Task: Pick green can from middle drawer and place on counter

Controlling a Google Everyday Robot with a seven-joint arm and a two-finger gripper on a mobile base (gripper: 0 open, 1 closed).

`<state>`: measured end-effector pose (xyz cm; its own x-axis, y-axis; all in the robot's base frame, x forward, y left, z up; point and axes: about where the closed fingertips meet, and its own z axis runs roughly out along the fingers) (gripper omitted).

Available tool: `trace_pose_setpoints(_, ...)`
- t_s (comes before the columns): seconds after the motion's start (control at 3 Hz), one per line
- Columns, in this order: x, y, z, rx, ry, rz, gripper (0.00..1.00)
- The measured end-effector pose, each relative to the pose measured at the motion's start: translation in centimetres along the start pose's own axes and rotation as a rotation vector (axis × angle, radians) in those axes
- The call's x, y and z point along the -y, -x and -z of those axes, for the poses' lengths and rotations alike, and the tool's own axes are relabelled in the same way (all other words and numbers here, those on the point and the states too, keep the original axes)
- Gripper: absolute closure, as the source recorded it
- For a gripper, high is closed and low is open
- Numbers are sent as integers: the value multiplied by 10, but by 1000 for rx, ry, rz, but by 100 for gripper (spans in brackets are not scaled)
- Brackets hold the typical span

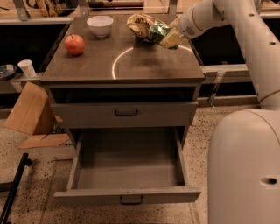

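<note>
The green can [156,31] is being let go by my gripper [163,36], just over the back right part of the counter [100,61]. The can is tilted and sits right against the wrinkly tan-yellow snack bag [139,23]; I cannot tell whether it touches the counter top. My white arm [218,13] reaches in from the right. The middle drawer [127,194] is pulled wide open below, and its grey floor is bare. A thin white circle line [117,62] marks the counter.
A red apple [75,44] and a white bowl [100,25] stand on the counter's left and back. A closed drawer [126,113] sits above the open one. Cardboard [26,109] and a white cup [27,68] are at the left. My white arm [245,166] fills the lower right.
</note>
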<state>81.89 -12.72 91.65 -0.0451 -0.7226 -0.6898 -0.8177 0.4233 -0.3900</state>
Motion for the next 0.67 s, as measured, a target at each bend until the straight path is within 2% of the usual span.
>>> trace_pose_setpoints(0.67, 3, -23, -20, -12, 29, -71, 4)
